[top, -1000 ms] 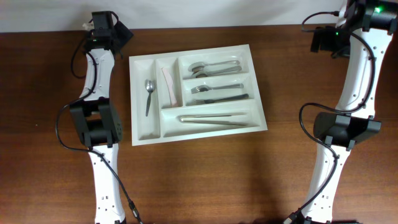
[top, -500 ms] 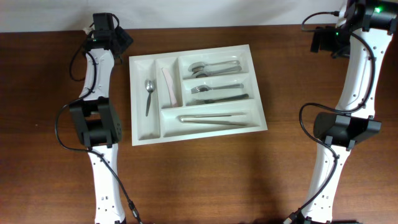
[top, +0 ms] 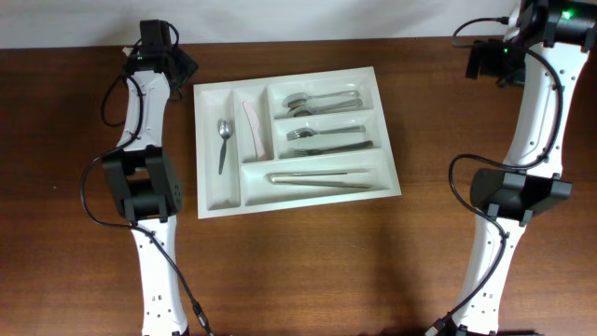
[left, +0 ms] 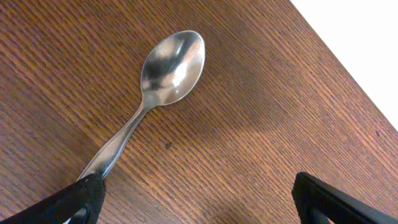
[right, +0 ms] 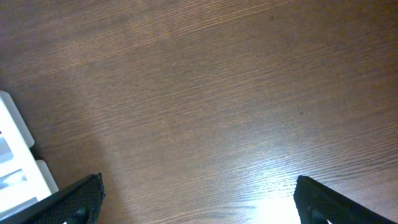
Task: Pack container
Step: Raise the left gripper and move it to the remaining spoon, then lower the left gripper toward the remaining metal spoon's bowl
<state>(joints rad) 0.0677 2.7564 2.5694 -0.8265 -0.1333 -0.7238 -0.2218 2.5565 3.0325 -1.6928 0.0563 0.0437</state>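
Observation:
The container [top: 199, 149] is a white cutlery tray in the middle of the table, and its corner [right: 15, 168] shows at the left of the right wrist view. My left gripper [top: 179, 62] hovers off its back left corner. In the left wrist view the gripper [left: 199, 202] is open over a steel spoon [left: 169, 62] lying on the wood. The spoon's handle runs down under the left finger [left: 78, 199]. My right gripper [top: 485, 58], open [right: 199, 202], hangs over bare wood at the back right.
The tray holds a spoon [top: 223, 142], a pink utensil [top: 254, 129], spoons [top: 322, 100], forks [top: 326, 142] and long thin pieces [top: 322, 178]. The table's back edge meets a white wall [left: 360, 37] just behind the loose spoon.
The left gripper has turned slightly at the back left, its head drawing in a little. The right arm and the tray have not moved.

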